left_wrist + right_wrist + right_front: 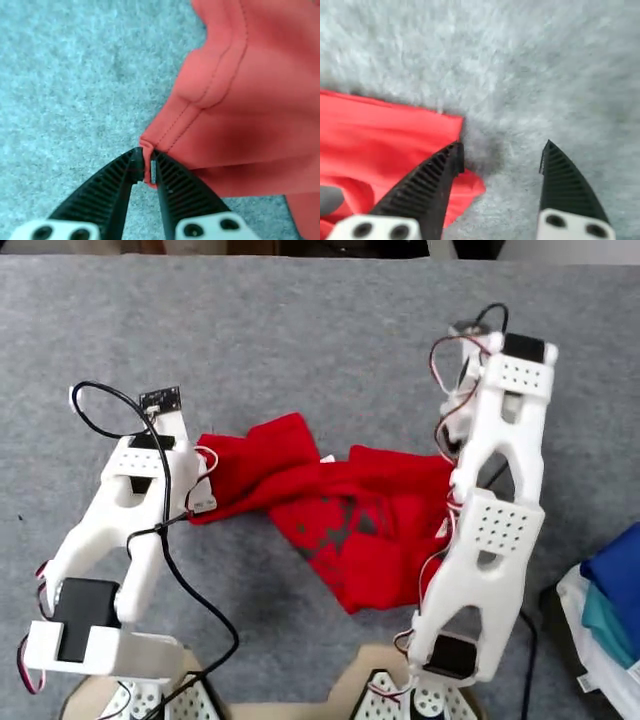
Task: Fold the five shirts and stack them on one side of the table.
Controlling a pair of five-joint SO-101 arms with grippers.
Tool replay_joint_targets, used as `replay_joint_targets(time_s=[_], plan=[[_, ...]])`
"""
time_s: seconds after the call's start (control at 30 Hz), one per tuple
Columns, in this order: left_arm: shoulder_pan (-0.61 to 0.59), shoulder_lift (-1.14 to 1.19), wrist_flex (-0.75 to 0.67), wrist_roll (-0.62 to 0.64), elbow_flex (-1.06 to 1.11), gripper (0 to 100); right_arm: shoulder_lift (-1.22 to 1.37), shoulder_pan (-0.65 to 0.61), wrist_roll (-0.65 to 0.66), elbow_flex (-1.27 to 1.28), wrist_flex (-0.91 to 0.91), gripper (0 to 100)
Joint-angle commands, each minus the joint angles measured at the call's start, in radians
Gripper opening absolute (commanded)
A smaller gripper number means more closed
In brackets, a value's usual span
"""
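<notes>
The red shirt [340,520] is lying crumpled mid-desk [300,330], with the left jaws clenching a corner of its left hem. The right jaws are standing released at the shirt's right edge, one tip over cloth and one over bare desk, and from above the right arm is hiding that edge. At the near right, a blue, teal and white cloth pile [612,610] is being cut off by the frame.

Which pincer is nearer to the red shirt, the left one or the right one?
Left. The left pincer is shut on an edge of the red shirt. The right pincer hangs open over a corner of it, not gripping.
</notes>
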Motion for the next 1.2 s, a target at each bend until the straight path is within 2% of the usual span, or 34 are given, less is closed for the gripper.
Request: replay_joint_targets(time_s=[0.0, 0.27, 0.37, 0.57, 0.87, 1.17], plan=[[0.003, -0.036, -0.008, -0.003, -0.003, 2, -0.061, -0.008, 0.008, -0.140, 0.014, 26.0], [0.003, -0.036, -0.009, -0.003, -0.003, 2, 0.122, -0.090, -0.064, -0.154, 0.015, 26.0], [0.003, -0.035, -0.005, -0.003, 0.000, 2, 0.173, -0.096, -0.032, -0.131, 0.035, 24.8], [0.003, -0.035, -0.008, -0.003, 0.000, 2, 0.108, -0.114, -0.029, -0.015, 0.035, 14.1], [0.003, -0.033, -0.008, -0.005, 0.000, 2, 0.064, -0.113, -0.063, 0.159, 0.028, 14.3], [0.003, -0.031, -0.005, -0.005, 0.000, 2, 0.133, -0.117, -0.025, 0.168, -0.032, 13.7]])
